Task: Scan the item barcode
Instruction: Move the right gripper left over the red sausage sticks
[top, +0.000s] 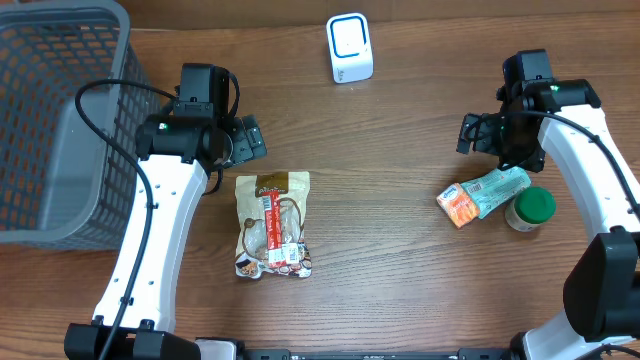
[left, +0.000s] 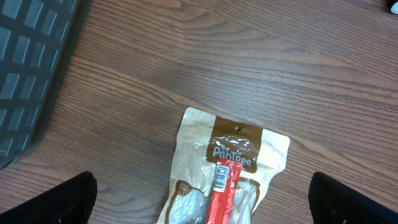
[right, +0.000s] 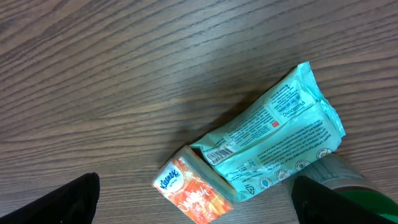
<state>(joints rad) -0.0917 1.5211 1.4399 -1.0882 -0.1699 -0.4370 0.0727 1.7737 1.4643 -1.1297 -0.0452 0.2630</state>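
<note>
Both wide-jawed, aloft: left gripper (top: 252, 138), right gripper (top: 468, 135).

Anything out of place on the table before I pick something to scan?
Only on the right side: the teal pack lies askew, overlapping the orange tissue pack and butting against the green-lidded jar. Nothing looks spilled or torn.

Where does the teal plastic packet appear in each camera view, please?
Overhead: teal plastic packet, right side, mid-height.
Left wrist: not in it.
Right wrist: centre-right, tilted.
Shared landmark: green-lidded jar beside its right end, also at the right wrist's lower right.
</note>
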